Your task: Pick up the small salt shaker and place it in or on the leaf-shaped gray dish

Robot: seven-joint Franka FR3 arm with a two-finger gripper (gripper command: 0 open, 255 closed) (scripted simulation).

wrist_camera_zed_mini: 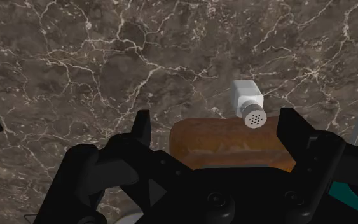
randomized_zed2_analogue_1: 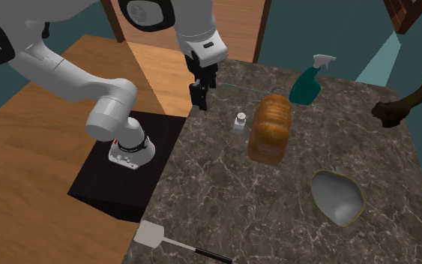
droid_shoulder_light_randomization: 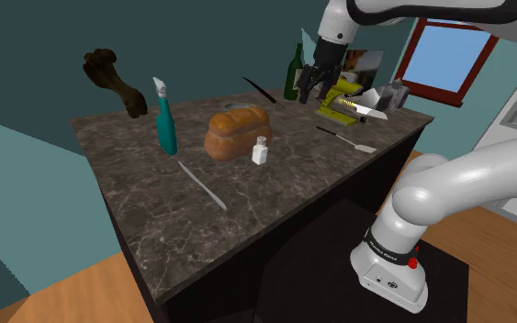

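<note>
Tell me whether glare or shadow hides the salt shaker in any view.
Shoulder view: the salt shaker shows bright white against the dark marble counter, no glare. Second exterior view: evenly lit beside the bread loaf, not shadowed. Wrist view: its cap holes are plainly visible, nothing washed out.

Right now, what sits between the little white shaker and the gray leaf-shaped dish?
The brown bread loaf lies between the shaker and the dish, as the second exterior view shows.
</note>
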